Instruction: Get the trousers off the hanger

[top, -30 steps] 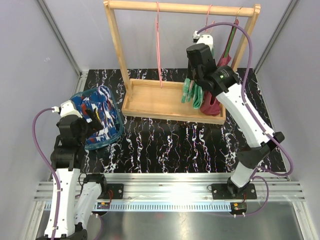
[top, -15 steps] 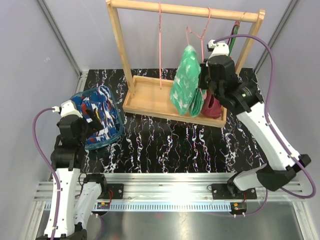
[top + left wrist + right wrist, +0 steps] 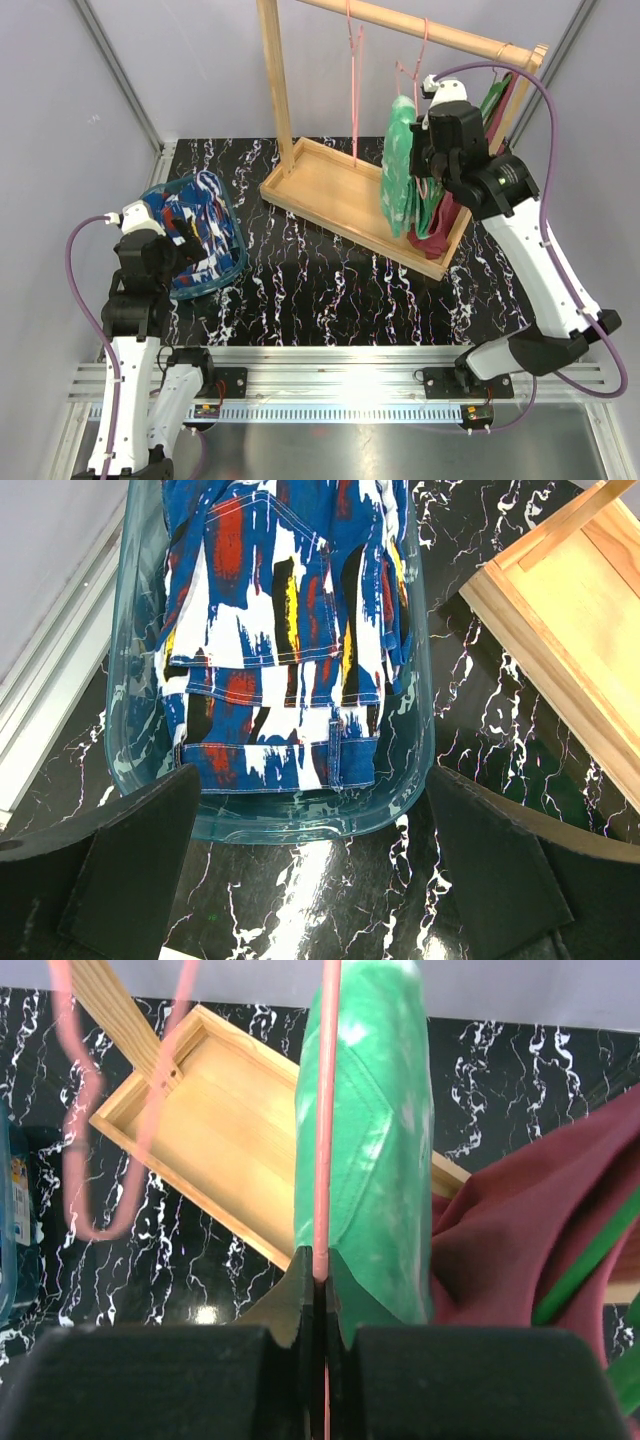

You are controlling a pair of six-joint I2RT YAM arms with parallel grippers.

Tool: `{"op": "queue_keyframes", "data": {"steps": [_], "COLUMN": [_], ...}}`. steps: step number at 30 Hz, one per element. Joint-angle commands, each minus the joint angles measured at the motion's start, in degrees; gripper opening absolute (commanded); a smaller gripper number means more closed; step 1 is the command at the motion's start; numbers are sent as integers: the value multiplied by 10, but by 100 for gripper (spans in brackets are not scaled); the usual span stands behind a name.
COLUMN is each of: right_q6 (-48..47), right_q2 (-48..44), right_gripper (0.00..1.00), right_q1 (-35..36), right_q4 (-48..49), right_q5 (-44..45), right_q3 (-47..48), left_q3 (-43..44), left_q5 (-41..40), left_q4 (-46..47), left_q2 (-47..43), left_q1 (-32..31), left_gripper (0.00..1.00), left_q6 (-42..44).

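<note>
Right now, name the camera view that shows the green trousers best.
Top external: the green trousers hang there nearly whole on the wooden rack. Right wrist shows only part, behind the pink hanger wire. Left wrist shows none of them.

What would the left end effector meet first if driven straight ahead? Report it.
Probably the near wall of the clear bin, then the blue patterned trousers folded inside; depth is unclear.

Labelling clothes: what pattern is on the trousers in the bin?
The trousers are blue with red, white, yellow, black patches; left wrist view.
</note>
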Motion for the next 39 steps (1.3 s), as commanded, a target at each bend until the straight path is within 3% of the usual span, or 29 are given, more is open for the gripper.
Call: {"op": "queue_keyframes", "data": {"steps": [1,6,10,14,18,21,25,33,36,39], "right_q6": [-29,-30,-28,-21,-7,4,6,14,35,52], "right_q2": [31,65,69,45,22,8,-24,-57,-85,-117], "right_gripper": [0,0,0,0,0,0,0,0,0,0], "right_q1": [0,0,0,0,0,0,1,0,0,0], "right_q4": [5,-10,-21,14,44,61,107,140,146,142], "right_q5": [-38,-44,-47,-62,-70,-82,-68,-109,-143,-168], "right_q3": [71,189,253,238,225,224,197,182,158,124], "left_q3": [-2,2,19,35,71,115,172,264,280,285], "left_q5": [-6,4,67,134,182,170,52,-42,-111,-261], "left_q4": [13,17,19,40,59,68,79,147,202,289], "left_q2": [4,0,6,-2,14,39,81,135,162,209], "left_q1": [-2,-2,-2,-2,-43,-109,-257,-450,-595,-733], "left_gripper": [99,99,99,99,99,99,99,99,99,99], "left_q6": [5,5,13,19,21,30,40,58,113,227]}}
